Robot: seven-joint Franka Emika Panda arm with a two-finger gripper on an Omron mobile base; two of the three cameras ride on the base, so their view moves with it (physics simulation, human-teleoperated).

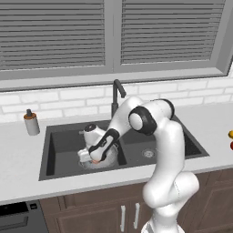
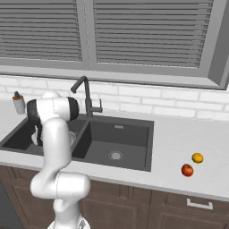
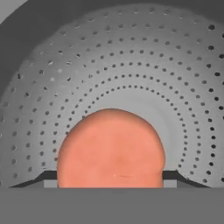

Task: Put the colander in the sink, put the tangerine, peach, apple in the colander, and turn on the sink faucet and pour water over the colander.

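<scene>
Low in the left basin of the sink [image 1: 63,141], left of centre in the left base view, the gripper [image 1: 93,159] hangs inside the colander [image 1: 105,160], which sits on the basin floor. From the hand view the peach [image 3: 111,148] sits at the bottom centre of the frame, between the two dark fingertips [image 3: 175,177], with the colander's perforated wall [image 3: 131,65] curving behind and around it. The fingers stand spread about as wide as the fruit and flank it on both sides; whether they are pressing it or have let go I cannot tell.

At the lower right of the right base view the tangerine [image 2: 197,157] and the apple [image 2: 187,170] lie close together on the counter [image 2: 179,143], well apart from the sink. The sink faucet [image 2: 86,96] stands at the back rim, in the upper left of that view; no water is visible.

My reading: the colander is placed and the peach is being delivered, first of the three fruits. The next move likely calls for freeing the peach, lifting straight up clear of the rim, then travelling right to the counter fruits.
</scene>
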